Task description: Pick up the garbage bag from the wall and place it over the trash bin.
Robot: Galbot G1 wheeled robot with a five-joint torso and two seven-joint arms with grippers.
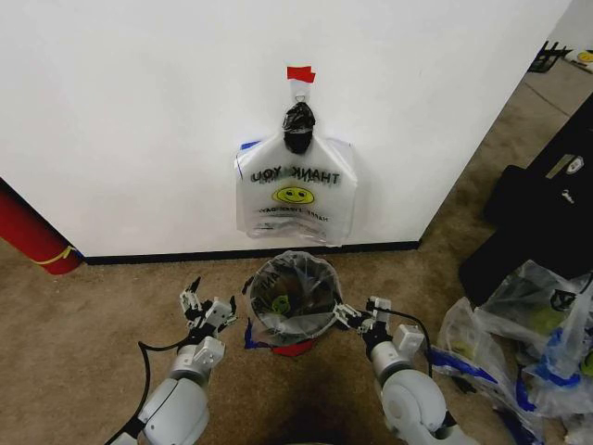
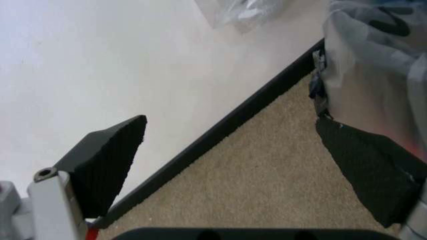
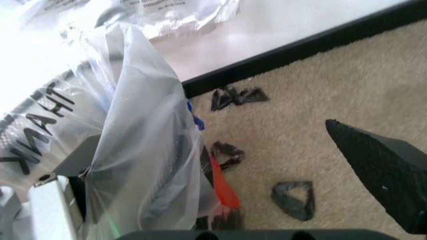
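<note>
**Bag is over the bin; both grippers open at its sides**

You have the bag (image 1: 295, 295) already lining the bin (image 1: 293, 326), which stands on the carpet (image 1: 102, 315) just in front of the baseboard (image 1: 185, 254). Its plastic rises above the mesh rim and folds outward. A second, matching bag (image 1: 296, 190) hangs on the wall (image 1: 139, 111) directly above, bunched under a black knot (image 1: 298, 126) and a strip of red tape (image 1: 300, 73); leave that one alone.

Your left gripper (image 1: 206, 308) is held above the carpet just beside the bin's left side, jaws spread wide with nothing between them; the left wrist view shows bare carpet and baseboard in the gap, with the bagged bin at the edge by one pad. Your right gripper (image 1: 357, 317) is at the bin's right rim, also spread; in the right wrist view the bag's plastic drapes over one finger (image 3: 57, 200), while the other pad stands well apart over the carpet. Neither is gripping anything.

By my reading the placing step is at its end and you are letting go. The next move calls for drawing the right finger out from under the film without dragging it off the rim, since thin plastic clings and may lift. More bags (image 1: 519, 324) lie heaped on the floor to the right; keep clear of them.
</note>
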